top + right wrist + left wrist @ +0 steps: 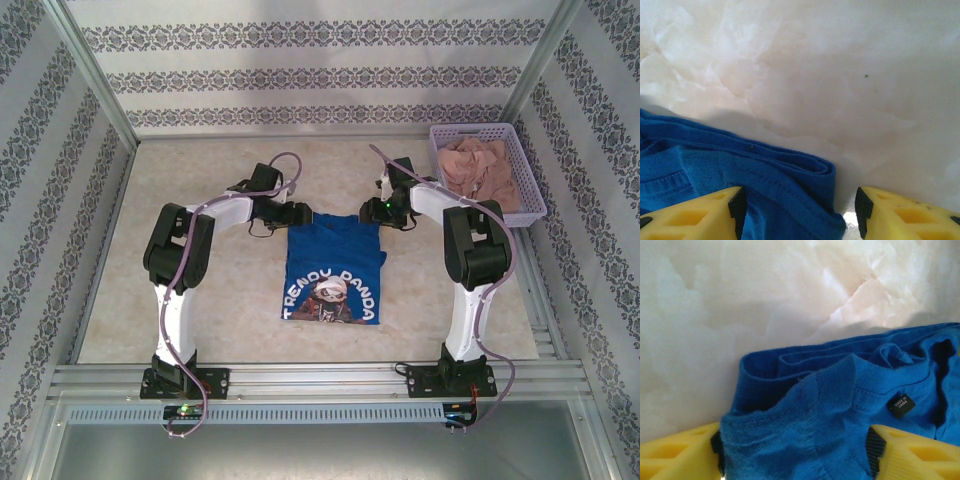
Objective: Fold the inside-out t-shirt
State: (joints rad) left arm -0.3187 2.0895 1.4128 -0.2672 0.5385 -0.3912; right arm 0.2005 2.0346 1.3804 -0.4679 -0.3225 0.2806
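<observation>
The yellow fingers (680, 455) of the left hand (796, 447) are seen nearest, standing apart, with the collar end of the inside-out t-shirt (830, 405) lying loose between them; no pinch is seen. The right hand (797, 205) is apart as well, and a gap is left between one finger and the folded corner of the shirt.

A risk is judged here: if either hand is lifted or pulled away carelessly, a finger may catch the loose layers at the edge, and the fold may be dragged open or shifted. The bunched collar on the left side is the more likely place for this.

The t-shirt (333, 265) is laid near the middle of the worktop (200, 300), with the left hand (300, 213) at its 11 o'clock corner and the right hand (385, 210) at its 1 o'clock corner. It is royal blue, folded to a rough rectangle, with a panda print facing up. A small black label (900, 405) is shown by the collar seam.
</observation>
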